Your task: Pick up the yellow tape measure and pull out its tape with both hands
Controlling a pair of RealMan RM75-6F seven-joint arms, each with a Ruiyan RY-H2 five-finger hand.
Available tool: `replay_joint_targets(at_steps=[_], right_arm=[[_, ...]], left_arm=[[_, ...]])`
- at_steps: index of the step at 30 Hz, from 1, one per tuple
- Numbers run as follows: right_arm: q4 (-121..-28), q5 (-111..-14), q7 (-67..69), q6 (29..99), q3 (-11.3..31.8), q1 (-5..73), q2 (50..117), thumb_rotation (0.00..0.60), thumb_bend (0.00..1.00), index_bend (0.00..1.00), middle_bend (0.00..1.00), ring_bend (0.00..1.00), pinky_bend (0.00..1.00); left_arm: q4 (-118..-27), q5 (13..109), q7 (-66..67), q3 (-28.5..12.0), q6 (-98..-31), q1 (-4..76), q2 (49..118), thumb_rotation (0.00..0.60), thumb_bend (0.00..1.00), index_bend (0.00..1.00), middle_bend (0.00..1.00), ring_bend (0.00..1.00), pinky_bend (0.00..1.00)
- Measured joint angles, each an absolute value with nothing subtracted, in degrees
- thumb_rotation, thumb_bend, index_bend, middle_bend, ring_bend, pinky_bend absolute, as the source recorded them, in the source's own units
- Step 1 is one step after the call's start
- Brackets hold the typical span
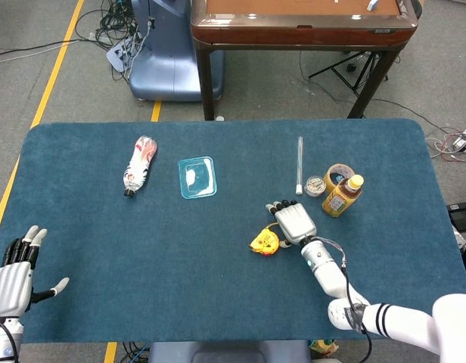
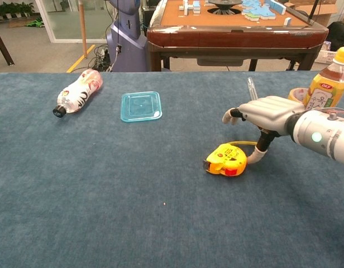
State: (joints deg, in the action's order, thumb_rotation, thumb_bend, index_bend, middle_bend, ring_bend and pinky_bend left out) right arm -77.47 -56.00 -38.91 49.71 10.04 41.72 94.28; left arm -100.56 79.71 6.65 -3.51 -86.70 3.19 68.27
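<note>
The yellow tape measure (image 1: 264, 242) (image 2: 225, 160) lies tilted on the blue table (image 1: 180, 295), right of centre, with a short curl of tape showing at its back. My right hand (image 1: 293, 221) (image 2: 267, 115) is just behind and to the right of it. Its fingers are stretched out behind the case, and the thumb (image 2: 256, 156) reaches down to touch the case's right side; nothing is gripped. My left hand (image 1: 10, 283) rests open at the table's near left corner, far from the tape measure, and shows only in the head view.
A plastic bottle (image 1: 138, 164) (image 2: 78, 91) lies on its side at the back left beside a teal lid (image 1: 197, 177) (image 2: 141, 106). Behind my right hand are a clear tube (image 1: 299, 164), a small jar (image 1: 315, 185), a tape roll (image 1: 337, 173) and an upright tea bottle (image 1: 343, 194) (image 2: 327, 84).
</note>
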Motion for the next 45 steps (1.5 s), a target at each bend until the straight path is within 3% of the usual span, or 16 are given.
replay_joint_targets(at_steps=[7,20,28,45], right_arm=[[-76.97,-55.34,-37.69,48.63,11.02,44.05,94.11,0.6,0.06,0.19,0.24,0.21,0.27],[-95.61,-62.29,-30.38,47.73,7.97,42.62,80.7,0.6,0.07,0.23,0.27,0.21,0.27],[-95.06,-64.04,-31.38,45.99,6.75,45.87,84.76,0.6,0.15,0.32,0.27,0.21,0.27],[-88.05,-58.43,-39.79,45.18,3.56,51.12,90.71,0.6,0.33,0.43,0.28,0.21,0.27]], left_arm=[[-100.74,79.28,6.65,-3.74,-86.81,2.93,68.04,0.6,0.14,0.0,0.0,0.0,0.0],[-101.17,79.56,7.46,-3.73,-86.37,3.11,68.56,0.6,0.14,0.0,0.0,0.0,0.0],[-101.24,79.67,6.99,-3.62,-87.18,2.44,68.28,0.6,0.14,0.0,0.0,0.0,0.0],[-99.21,79.4,3.24,-3.6,-88.2,0.85,67.9,0.6,0.14,0.0,0.0,0.0,0.0]])
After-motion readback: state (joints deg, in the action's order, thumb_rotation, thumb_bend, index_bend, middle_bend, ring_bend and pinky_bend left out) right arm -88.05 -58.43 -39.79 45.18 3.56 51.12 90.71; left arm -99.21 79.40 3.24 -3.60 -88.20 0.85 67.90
